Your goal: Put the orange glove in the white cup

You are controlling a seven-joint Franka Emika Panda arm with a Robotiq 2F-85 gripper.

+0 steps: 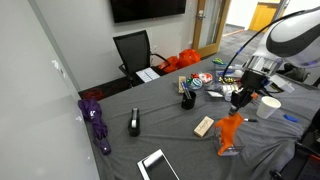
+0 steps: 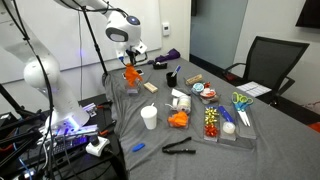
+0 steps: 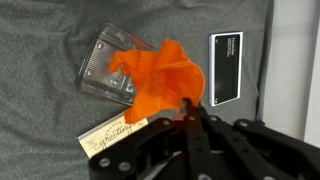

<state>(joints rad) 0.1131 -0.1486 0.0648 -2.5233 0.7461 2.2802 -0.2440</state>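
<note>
- With its fingers visible at the top of the cloth in an exterior view, the gripper [image 1: 237, 106] hangs above the grey-covered table [image 1: 170, 142] with the orange glove [image 1: 230, 132] dangling from it
- Seen from the wrist view, the gripper [image 3: 186, 112] is clenched on a bunched fold of the orange glove [image 3: 160, 80], which spreads out below the fingertips
- Upright on the table, the white cup [image 1: 270, 107] stands near the glove but clearly apart from it; in an exterior view the cup [image 2: 149, 118] sits closer to the camera than the hanging glove [image 2: 131, 78]
- Under the glove in the wrist view lies a clear plastic tray [image 3: 100, 66], flat on the cloth and partly hidden by the orange fabric
- Just beside the tray rests a wooden block [image 3: 108, 136] bearing script lettering; a black rectangular device [image 3: 225, 65] lies on the opposite side of the glove
- Near the cup, a second orange item [image 2: 178, 120] sits on the table; what it is cannot be told at this size
- At the far edge of the table lies a purple umbrella [image 1: 97, 120], and a black office chair [image 1: 133, 50] stands behind it
</note>
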